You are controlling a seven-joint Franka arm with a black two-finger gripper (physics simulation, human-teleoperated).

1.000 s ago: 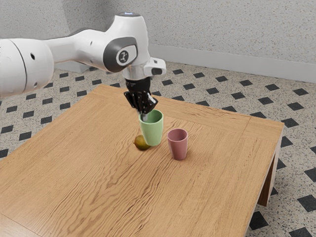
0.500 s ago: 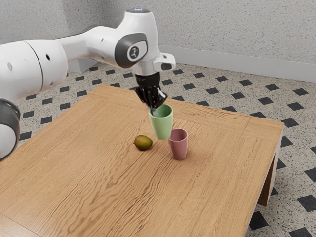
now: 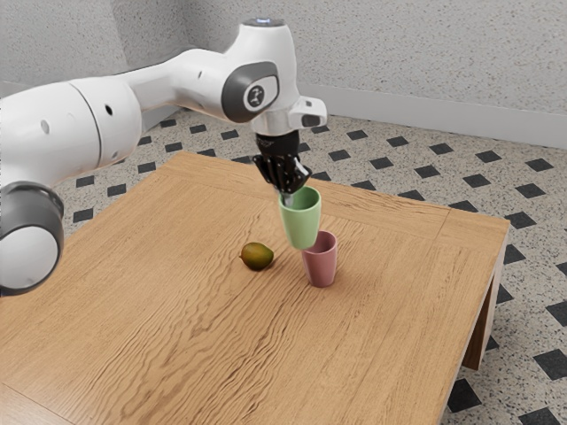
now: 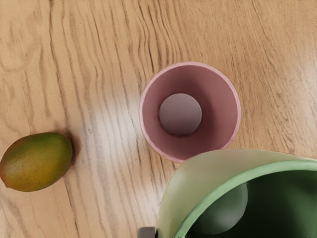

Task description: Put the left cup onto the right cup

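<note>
**Inspector:** Green cup (image 3: 300, 217) is hanging clear of the tabletop (image 3: 177, 336), with the fingers (image 3: 283, 181) pinching its rim. I am judging the lift complete.

**Clerk:** What is remaining?

**Inspector:** Centring and lowering. The pink cup (image 3: 320, 258) is standing upright just beside and below it. From the wrist, its open mouth is lying off to one side of the held cup, not beneath. A mango (image 3: 257, 256) is sitting nearby, apart.

**Clerk:** Anything obscured?

**Inspector:** The green cup is covering part of the pink cup's rim in the exterior view, and the wrist view is cutting off most of the green cup.
</note>
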